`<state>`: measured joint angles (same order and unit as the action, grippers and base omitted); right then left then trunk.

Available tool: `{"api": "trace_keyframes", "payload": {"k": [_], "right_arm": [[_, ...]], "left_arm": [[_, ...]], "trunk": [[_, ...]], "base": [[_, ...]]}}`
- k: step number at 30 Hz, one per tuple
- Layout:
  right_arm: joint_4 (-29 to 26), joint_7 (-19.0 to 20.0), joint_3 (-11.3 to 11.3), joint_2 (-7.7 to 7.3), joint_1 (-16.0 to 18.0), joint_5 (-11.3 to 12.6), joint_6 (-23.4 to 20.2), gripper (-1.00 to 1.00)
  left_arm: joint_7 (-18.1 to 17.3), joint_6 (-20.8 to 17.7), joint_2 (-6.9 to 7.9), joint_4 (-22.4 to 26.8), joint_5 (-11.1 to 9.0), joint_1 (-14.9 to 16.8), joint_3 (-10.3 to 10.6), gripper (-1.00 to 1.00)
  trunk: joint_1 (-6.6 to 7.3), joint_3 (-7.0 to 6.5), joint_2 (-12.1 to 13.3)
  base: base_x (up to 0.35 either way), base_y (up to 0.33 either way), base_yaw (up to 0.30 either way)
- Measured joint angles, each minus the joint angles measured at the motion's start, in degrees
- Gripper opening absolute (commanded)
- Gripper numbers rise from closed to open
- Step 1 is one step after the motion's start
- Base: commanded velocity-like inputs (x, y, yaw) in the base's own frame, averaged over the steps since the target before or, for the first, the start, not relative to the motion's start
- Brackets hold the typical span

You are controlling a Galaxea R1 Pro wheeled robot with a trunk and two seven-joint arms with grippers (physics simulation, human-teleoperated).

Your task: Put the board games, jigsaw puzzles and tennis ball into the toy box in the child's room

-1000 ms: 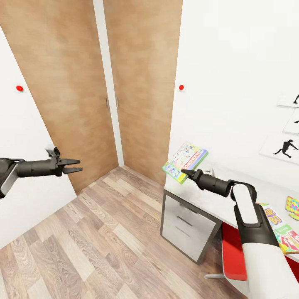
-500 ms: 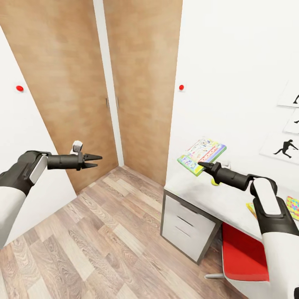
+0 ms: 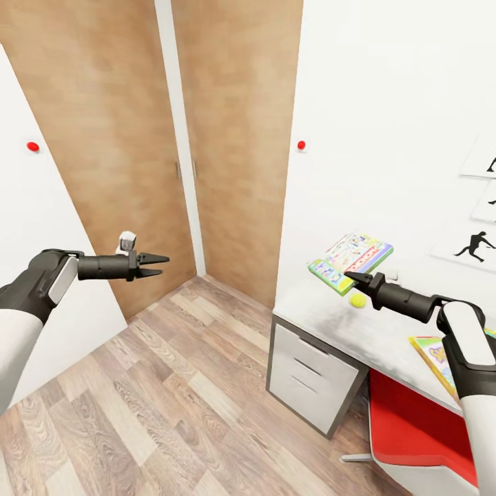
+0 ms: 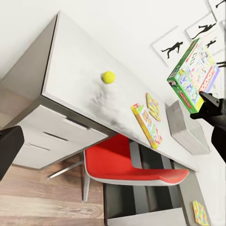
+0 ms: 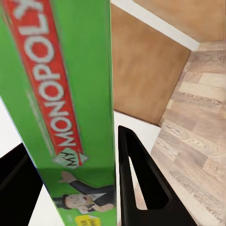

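Note:
My right gripper is shut on the edge of a green-edged Monopoly board game, held tilted in the air over the near end of the table. In the right wrist view the box sits between both fingers. The tennis ball lies on the table just below the gripper. A second board game lies flat further along. The left wrist view shows the ball, that board game, a jigsaw puzzle and the grey toy box. My left gripper is open over the floor.
Wooden wardrobe doors fill the corner behind. White drawers sit under the table's end, with a red chair tucked beside them. Another multicolour puzzle square lies on a lower grey surface. Black silhouette prints hang above the table.
My right arm has carried the Monopoly box to the right, further along over the table, uncovering the ball. My left arm swung inward and up a second ago, then held still.

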<state>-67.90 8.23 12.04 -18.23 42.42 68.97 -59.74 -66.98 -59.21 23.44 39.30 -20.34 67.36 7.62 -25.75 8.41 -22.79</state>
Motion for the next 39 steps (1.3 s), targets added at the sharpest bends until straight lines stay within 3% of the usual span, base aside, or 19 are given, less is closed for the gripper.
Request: {"api": "trace_keyframes", "payload": {"k": [7,22,39], "right_arm": [[-0.04,-0.02,0.01,-0.14,-0.04,0.05,-0.01,-1.00],[-0.03,0.00,0.18,-0.08,-0.07,-0.22,0.01,-1.00],[0.30,0.25,0.27,-0.07,-0.10,-0.02,0.01,-1.00]], "left_arm": [[-1.78,0.02,0.03,0.15,0.01,0.04,0.04,1.00],[-2.10,0.03,-0.02,0.28,0.03,0.08,0.01,1.00],[-2.12,0.03,0.07,0.29,0.07,0.08,0.07,1.00]], "trunk": [[0.00,0.00,0.00],[0.00,0.00,0.00],[0.01,0.00,0.00]], "base": [[0.000,-0.061,-0.180],[0.000,-0.079,-0.270],[0.075,0.101,-0.129]]}}
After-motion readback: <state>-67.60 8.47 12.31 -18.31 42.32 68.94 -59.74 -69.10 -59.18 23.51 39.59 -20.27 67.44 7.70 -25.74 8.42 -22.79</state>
